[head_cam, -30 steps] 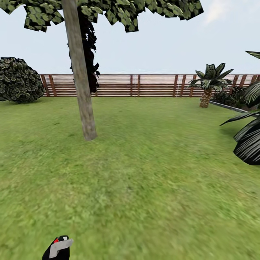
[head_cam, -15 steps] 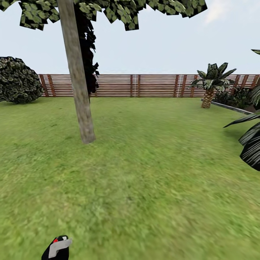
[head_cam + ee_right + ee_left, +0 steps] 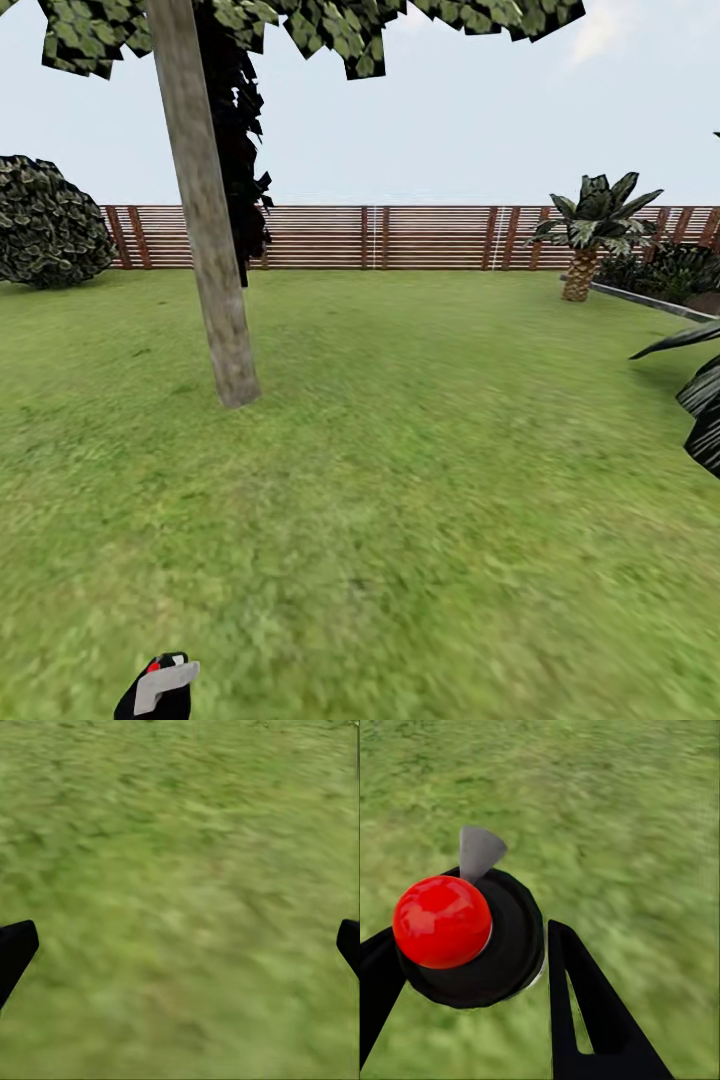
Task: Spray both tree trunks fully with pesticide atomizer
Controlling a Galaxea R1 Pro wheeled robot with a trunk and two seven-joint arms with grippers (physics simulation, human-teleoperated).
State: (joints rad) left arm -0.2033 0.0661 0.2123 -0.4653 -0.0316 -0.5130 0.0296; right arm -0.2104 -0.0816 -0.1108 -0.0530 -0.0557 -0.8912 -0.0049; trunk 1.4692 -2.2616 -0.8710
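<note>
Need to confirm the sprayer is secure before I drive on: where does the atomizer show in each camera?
Head view: the atomizer peeks in at the bottom edge, left of centre, grey nozzle and red dot on top.
Left wrist view: its red cap and black body sit between the left gripper fingers.
Right wrist view: not in it; the right gripper hangs open over grass.
Shared landmark: the lawn.

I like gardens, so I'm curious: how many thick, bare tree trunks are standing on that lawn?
1. One thick beige-grey tree trunk rises from the lawn at the left, before the wooden fence. Another may stand outside the picture.
</note>
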